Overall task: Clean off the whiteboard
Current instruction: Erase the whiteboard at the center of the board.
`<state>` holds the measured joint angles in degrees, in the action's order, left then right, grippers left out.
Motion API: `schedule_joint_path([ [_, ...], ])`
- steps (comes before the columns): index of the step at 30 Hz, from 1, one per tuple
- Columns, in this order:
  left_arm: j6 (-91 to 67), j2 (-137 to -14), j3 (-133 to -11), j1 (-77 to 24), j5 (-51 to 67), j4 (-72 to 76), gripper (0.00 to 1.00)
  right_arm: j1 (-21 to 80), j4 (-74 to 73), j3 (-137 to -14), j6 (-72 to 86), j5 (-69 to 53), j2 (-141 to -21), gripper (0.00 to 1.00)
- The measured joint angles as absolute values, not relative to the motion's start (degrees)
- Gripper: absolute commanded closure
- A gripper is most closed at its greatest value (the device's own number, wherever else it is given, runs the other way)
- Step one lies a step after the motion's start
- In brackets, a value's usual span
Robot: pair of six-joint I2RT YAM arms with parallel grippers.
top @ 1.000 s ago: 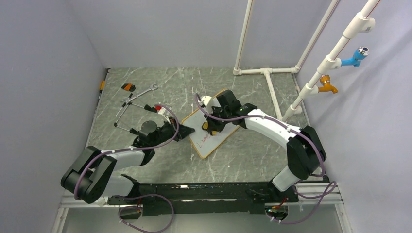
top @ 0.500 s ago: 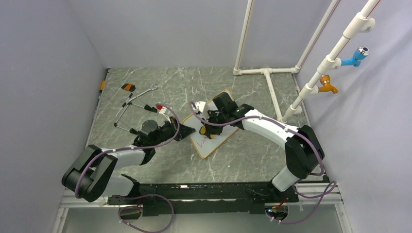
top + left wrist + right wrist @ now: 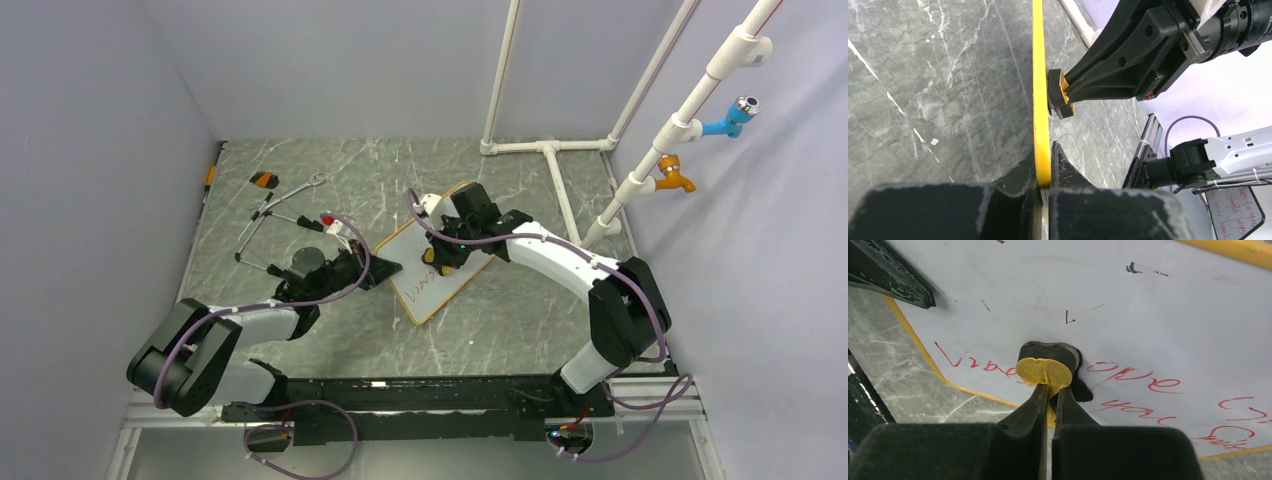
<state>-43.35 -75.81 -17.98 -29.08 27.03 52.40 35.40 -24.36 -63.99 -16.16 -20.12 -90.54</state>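
My left gripper (image 3: 1042,172) clamps the near-left edge of the whiteboard (image 3: 445,285), holding it up off the table (image 3: 500,320). My right gripper (image 3: 1050,390) pinches the eraser (image 3: 1045,367), pressed on the board's middle. I judge wiping is in hand; next, sweep across the red writing (image 3: 1148,385) beside it.

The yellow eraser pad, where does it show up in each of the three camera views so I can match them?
Top external: the eraser pad is mid-picture on the whiteboard, held by the right gripper.
Left wrist: upper middle, just right of the board's edge-on yellow frame.
Right wrist: centre, pinched above the camera's own fingers.
Shared landmark: the whiteboard's yellow frame.
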Motion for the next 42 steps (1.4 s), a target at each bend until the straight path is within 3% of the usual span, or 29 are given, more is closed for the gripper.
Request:
schedule_joint_path([
  [9, -43.3, -75.8, -18.0, -29.1, 27.9, 52.2, 1.0, 38.7, -27.1, -64.5, -23.6, -24.6, -90.7, 1.0],
  [22, -44.3, -76.8, -18.1, -29.4, 27.3, 53.3, 1.0, 34.4, -21.9, -62.9, -15.2, -13.4, -88.9, 1.0],
  [32, -44.6, -76.8, -18.1, -29.5, 27.9, 53.2, 1.0, 36.6, -25.0, -63.9, -23.0, -21.6, -89.5, 1.0],
  [42, -44.7, -76.9, -18.6, -29.6, 27.8, 52.7, 1.0, 33.7, -21.1, -62.7, -14.5, -13.2, -88.4, 1.0],
])
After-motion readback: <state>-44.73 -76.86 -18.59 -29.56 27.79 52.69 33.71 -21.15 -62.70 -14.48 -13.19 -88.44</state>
